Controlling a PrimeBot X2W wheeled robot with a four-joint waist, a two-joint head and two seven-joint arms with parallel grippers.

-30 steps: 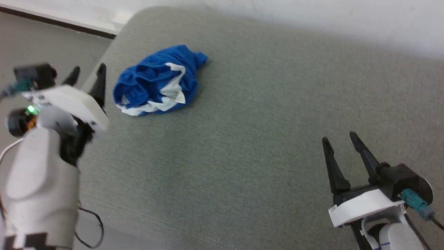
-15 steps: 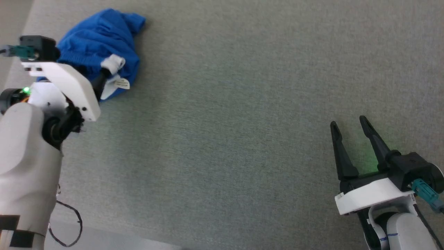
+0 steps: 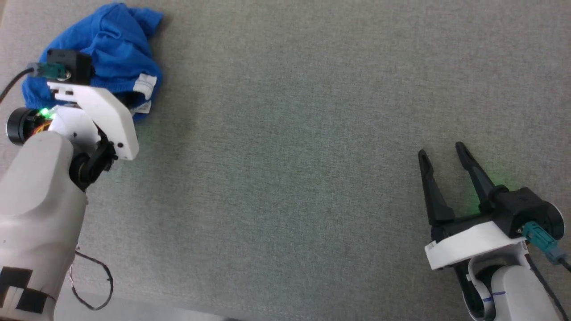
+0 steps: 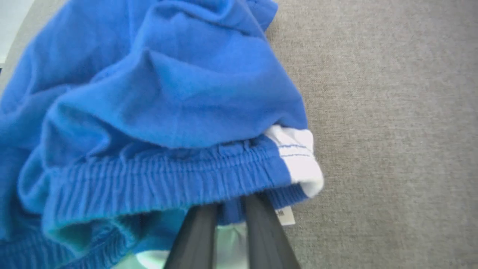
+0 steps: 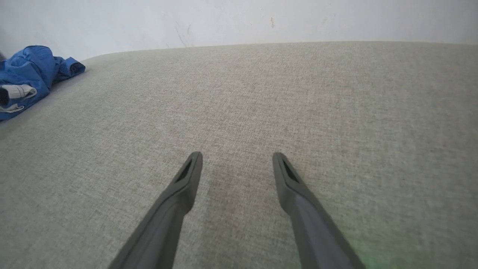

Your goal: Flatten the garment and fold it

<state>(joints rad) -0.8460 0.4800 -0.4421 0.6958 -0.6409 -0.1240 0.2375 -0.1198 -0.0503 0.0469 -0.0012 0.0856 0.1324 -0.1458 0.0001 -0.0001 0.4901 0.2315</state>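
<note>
At waistband (image 4: 168, 175), left fingers (image 4: 263, 224) pinch garment (image 4: 168, 93).

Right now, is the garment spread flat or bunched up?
Bunched up. The garment sits as a crumpled heap on the grey surface, its waistband gathered and folds piled.

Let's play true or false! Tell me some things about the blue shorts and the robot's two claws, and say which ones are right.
1. The garment is blue with some white on it. True.
2. The garment lies flat and neatly folded. False: it is crumpled in a heap.
3. The left gripper has its fingers close together, pinching the garment at the gathered waistband. True.
4. The right gripper is holding the garment too. False: it is open, over the bare grey surface, far from the garment.
</note>
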